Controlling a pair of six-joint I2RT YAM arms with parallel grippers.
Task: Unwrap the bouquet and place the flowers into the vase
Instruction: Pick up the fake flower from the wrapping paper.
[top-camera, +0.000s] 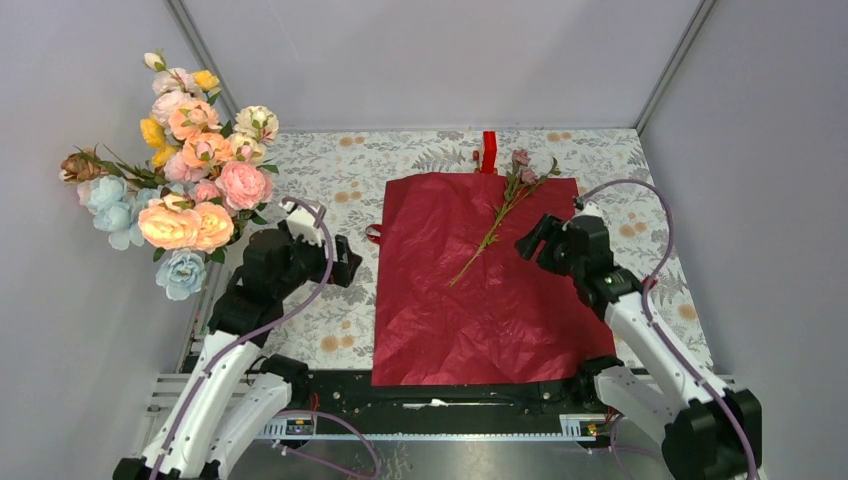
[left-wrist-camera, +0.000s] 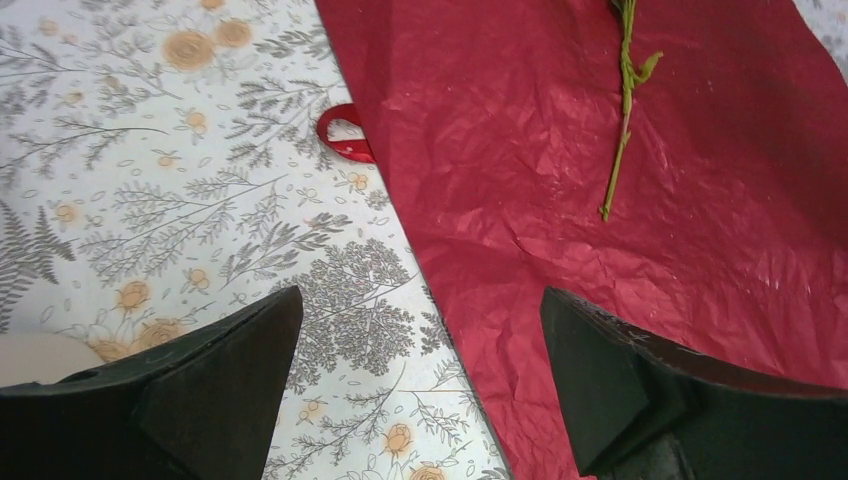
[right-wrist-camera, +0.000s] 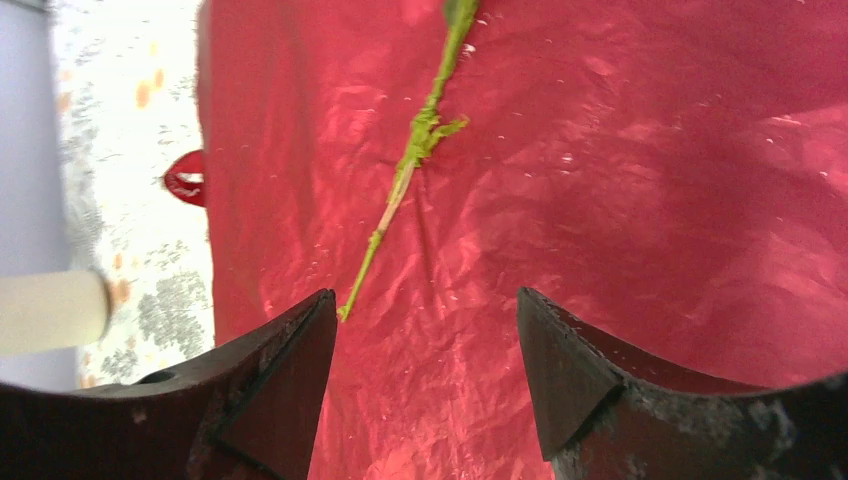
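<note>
The dark red wrapping paper (top-camera: 480, 290) lies spread flat on the table. One thin flower (top-camera: 505, 205) with small pink blooms rests on its upper part, the stem (right-wrist-camera: 415, 150) running diagonally. My right gripper (right-wrist-camera: 426, 295) hovers open over the paper, and the stem's cut end lies just off its left fingertip (right-wrist-camera: 320, 310). My left gripper (left-wrist-camera: 421, 292) is open above the tablecloth, left of the paper, holding nothing. A white vase (right-wrist-camera: 50, 310) shows at the left edge of the right wrist view. In the top view the vase is hidden.
A large bunch of peach, pink, yellow and pale blue blooms (top-camera: 190, 185) fills the left side by the wall. A red ribbon loop (top-camera: 374, 235) lies at the paper's left edge, and a small red upright piece (top-camera: 488, 150) stands behind the paper. A floral-print cloth (top-camera: 330, 180) covers the table.
</note>
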